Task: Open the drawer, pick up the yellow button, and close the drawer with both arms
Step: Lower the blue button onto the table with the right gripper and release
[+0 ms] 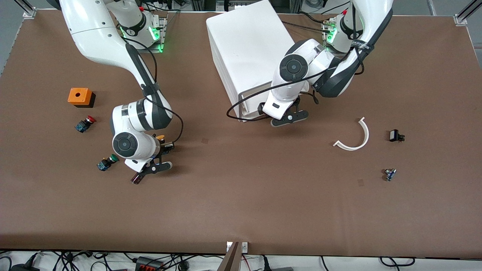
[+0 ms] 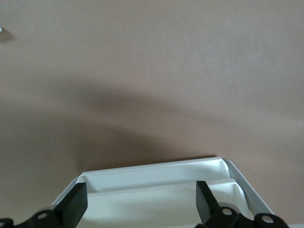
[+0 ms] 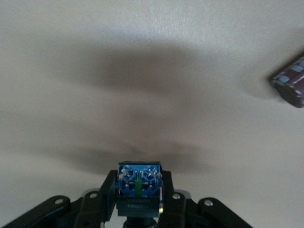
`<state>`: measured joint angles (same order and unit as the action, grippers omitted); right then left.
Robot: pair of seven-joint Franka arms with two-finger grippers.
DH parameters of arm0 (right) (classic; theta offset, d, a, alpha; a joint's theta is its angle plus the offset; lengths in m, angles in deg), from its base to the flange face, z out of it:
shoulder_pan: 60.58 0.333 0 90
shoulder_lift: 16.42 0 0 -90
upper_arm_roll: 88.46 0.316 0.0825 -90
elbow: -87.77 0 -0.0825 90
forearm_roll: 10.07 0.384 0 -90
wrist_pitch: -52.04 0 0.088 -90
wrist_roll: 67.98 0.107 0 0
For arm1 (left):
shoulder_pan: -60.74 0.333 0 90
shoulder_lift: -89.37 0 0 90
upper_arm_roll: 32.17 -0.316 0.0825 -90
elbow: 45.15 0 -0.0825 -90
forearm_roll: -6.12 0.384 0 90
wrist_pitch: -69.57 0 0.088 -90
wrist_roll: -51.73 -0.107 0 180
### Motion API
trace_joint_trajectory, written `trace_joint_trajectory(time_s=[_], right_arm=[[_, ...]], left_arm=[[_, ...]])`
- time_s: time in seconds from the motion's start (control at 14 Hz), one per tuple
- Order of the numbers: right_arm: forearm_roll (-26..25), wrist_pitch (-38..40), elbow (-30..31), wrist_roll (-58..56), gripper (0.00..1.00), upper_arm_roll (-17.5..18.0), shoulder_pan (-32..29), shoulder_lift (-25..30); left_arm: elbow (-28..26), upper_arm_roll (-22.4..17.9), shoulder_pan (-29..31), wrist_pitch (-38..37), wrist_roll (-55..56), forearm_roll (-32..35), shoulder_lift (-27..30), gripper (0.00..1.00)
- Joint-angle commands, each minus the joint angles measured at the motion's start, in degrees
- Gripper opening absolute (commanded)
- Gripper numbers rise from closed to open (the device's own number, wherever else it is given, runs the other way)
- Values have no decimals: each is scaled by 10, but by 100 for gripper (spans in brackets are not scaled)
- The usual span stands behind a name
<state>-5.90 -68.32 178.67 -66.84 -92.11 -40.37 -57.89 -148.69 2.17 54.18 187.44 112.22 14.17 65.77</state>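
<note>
Nearest the front camera, the right tool [image 1: 140, 177] hangs low over the surface [image 1: 241, 210], clamped on the button [image 3: 138, 183]; its yellow cap peeks out beside the wrist. Largest is the cabinet [image 1: 244, 49], its top drawer [image 2: 156, 183] pulled out, a light, stiff tray that should slide shut with a flat push on its front rim. Over it hovers the left tool [image 2: 142, 202], fingers apart. Small, hard and probably slick, the button is best gripped across its squared body.
</note>
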Motion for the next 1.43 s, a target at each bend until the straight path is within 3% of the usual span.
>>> trace_joint_trajectory(time_s=[0.0,0.07,0.14,0.43,0.79,1.0,1.14,1.36], right_arm=[[7,-7,7,0,10,0,-2,6],[7,-6,4,0,69,0,-2,9],[7,-6,2,-4,100,0,-3,12],[5,96,-55,-3,100,-7,-7,57],[0,231,-134,-3,100,-55,-4,114],[1,244,-141,-4,100,-84,-8,147],[1,245,-142,-6,100,-125,-2,151],[0,273,-142,-6,100,-144,-7,180]], left_arm=[[-21,20,15,-18,6,-21,21,100],[-20,29,16,-24,6,-26,21,100],[-20,37,24,-26,6,-41,21,100],[-21,49,27,-37,6,-64,19,100],[-19,59,28,-53,7,-65,19,100],[-18,59,27,-53,6,-76,18,100],[-18,60,27,-53,6,-76,18,100],[-18,60,27,-53,5,-76,19,100]])
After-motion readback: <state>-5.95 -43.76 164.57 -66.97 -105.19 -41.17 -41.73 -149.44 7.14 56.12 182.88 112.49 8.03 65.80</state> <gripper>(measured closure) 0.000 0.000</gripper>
